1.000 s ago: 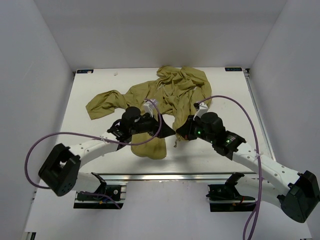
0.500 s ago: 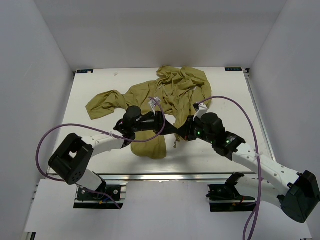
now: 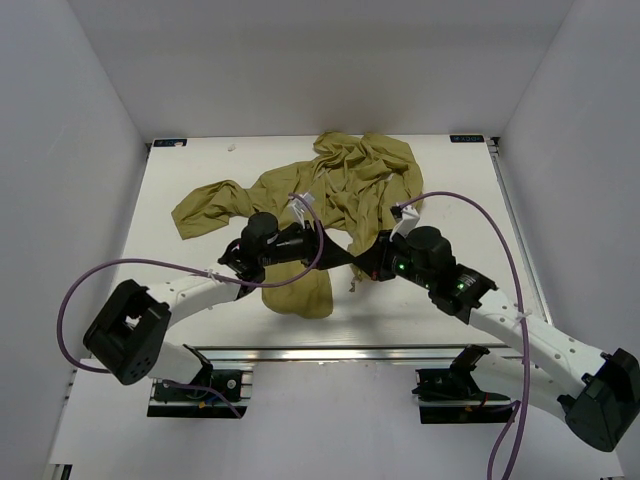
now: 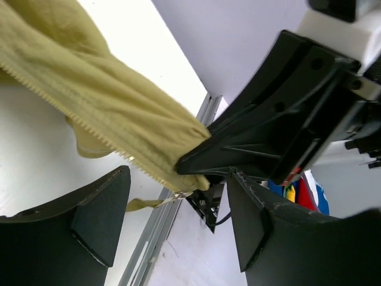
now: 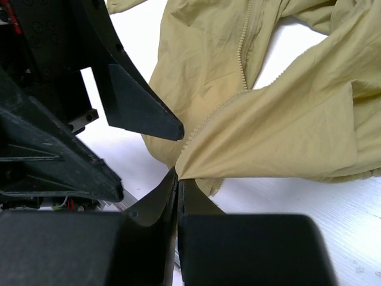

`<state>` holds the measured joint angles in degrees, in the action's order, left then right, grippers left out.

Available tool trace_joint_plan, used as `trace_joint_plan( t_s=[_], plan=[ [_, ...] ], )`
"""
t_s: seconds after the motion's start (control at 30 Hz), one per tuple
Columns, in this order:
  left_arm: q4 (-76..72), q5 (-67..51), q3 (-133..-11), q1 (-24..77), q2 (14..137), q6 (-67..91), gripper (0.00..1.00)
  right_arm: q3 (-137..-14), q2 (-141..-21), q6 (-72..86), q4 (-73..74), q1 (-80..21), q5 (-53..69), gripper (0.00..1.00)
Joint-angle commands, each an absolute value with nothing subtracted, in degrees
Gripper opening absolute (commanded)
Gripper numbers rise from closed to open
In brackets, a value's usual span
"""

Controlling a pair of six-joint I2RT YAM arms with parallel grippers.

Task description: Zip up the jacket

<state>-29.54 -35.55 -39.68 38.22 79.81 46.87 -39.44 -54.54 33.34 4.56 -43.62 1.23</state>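
- At the near table edge: aluminium rail (image 3: 330, 352), with both arm bases low in the overhead view.
- Looped off each arm: a purple cable (image 3: 470, 205).
- Over the near-middle of the white table (image 3: 450, 180): left gripper (image 3: 335, 252) and right gripper (image 3: 363, 262), pointed at each other tip to tip and very close.
- Right gripper (image 5: 177, 186), own wrist view: fingers pressed together, clamped on a pointed corner of the jacket (image 5: 286, 131) right at the zipper teeth (image 5: 243, 53).
- Same pinch from the left wrist view: black tip of the right gripper (image 4: 193, 159) closed on the bunched jacket (image 4: 89, 77) edge.
- Just below that pinch: a thin fabric strip (image 4: 146, 204) dangling.
- Left gripper (image 4: 178, 174): fingers (image 4: 101, 208) spread wide apart, set either side of the pinched corner, nothing gripped. Contact with the cloth: cannot tell.
- Zipper teeth (image 4: 71, 112): running diagonally along the lifted hem toward the pinch.
- Jacket (image 3: 340, 190): olive-mustard, wrinkled, unzipped, lying across the middle of the table.
- Nearest part of it: a flap beside the left arm.
- Out to the left: one sleeve, flat on the table.
- Farthest back: bunched folds near the far edge of the table.
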Motion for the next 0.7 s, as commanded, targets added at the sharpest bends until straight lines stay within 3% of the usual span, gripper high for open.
trace_joint_plan(
  t_s=[0.0, 0.3, 0.43, 0.63, 0.67],
  plan=[
    [-27.25, -34.54, -40.25, 38.14, 79.45, 45.88, 0.75, -40.52, -53.26, 32.34, 3.34, -43.59, 0.35, 0.00],
    [-32.77, -38.05, -40.87, 38.06, 83.49, 49.74, 0.74, -40.43, -53.09, 32.52, 1.94, -43.59, 1.40, 0.00],
    [-37.96, -40.51, -41.04, 38.06, 85.95, 52.81, 0.68, -39.99, -53.09, 32.87, 1.41, -43.59, 1.84, 0.00],
    [-46.14, -44.56, -41.66, 38.06, 89.47, 57.48, 0.44, -39.46, -53.35, 33.05, 1.32, -43.59, 1.67, 0.00],
    [-46.84, -44.56, -41.75, 38.06, 89.47, 57.74, 0.36, -39.46, -53.35, 33.05, 1.32, -43.59, 1.58, 0.00]
  ],
)
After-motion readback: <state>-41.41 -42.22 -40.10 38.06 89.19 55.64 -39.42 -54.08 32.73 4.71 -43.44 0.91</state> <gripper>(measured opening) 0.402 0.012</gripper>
